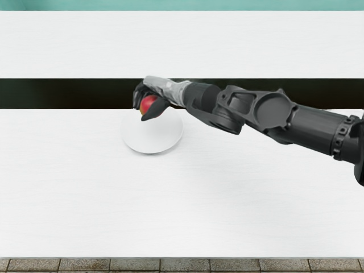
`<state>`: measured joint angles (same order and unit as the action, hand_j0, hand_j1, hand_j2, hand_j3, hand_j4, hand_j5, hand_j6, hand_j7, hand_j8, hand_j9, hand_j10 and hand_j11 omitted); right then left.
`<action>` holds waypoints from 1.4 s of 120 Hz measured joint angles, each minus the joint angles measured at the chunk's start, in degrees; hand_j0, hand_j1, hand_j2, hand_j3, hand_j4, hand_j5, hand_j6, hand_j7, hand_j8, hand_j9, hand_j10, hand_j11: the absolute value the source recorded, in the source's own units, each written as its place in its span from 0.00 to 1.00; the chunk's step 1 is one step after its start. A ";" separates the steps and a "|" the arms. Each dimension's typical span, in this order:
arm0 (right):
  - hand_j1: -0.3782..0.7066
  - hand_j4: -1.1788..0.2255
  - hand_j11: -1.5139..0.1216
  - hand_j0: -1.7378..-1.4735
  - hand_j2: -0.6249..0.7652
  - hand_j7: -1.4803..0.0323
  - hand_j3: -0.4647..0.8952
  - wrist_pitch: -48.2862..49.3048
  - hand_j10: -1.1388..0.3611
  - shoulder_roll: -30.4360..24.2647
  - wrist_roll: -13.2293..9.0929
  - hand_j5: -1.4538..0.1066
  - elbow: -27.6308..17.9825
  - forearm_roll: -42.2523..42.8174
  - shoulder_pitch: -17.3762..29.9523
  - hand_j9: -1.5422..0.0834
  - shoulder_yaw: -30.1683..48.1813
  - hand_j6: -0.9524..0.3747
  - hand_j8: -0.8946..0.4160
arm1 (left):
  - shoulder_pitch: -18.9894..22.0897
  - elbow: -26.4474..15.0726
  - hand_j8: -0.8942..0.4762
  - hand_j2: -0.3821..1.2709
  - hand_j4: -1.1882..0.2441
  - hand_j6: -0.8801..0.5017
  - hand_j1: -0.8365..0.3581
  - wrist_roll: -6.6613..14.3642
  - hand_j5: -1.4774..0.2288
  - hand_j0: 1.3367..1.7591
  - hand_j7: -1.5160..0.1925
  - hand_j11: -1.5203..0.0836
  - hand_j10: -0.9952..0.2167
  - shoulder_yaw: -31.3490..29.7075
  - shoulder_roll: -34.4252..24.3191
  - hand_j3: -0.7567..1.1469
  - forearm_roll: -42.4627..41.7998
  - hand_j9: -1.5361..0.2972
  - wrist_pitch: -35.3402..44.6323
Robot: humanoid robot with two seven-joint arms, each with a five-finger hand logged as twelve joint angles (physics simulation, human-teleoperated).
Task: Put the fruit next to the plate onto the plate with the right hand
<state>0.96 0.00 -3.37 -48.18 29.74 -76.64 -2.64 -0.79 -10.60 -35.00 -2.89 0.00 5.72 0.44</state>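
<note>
step: carrying | my right hand [152, 96] was curled round the small round red fruit [148, 104], over the far rim of the round white plate [152, 136] on the white table [227, 199] | next, I judged: lower it nearer the middle, then let go softly

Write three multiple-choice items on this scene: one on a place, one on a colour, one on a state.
1. Where is the fruit?
A in the robot hand, at the far rim of the plate
B lying free in the plate's middle
C at the picture's left edge

2. What colour is the plate?
A blue
B white
C black

3. The robot hand is:
A open
B out of view
C shut on the fruit

Answers:
1 A, the fruit shows red inside the robot hand by the far rim.
2 B, the plate is a white disc.
3 C, the robot hand is curled round the fruit.
</note>
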 joint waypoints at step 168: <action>0.10 0.79 0.87 0.30 0.44 0.92 0.34 -0.18 0.71 0.00 0.42 0.87 4.24 -2.10 4.25 0.89 4.48 0.66 0.63 | 0.00 0.00 0.64 0.23 0.82 0.63 0.98 0.00 0.86 0.76 0.88 0.94 0.81 -0.01 0.00 0.40 0.00 0.83 0.00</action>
<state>0.78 0.00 -2.95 -43.94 27.64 -72.39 1.84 -0.79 -10.61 -35.00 -2.90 0.00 5.72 0.44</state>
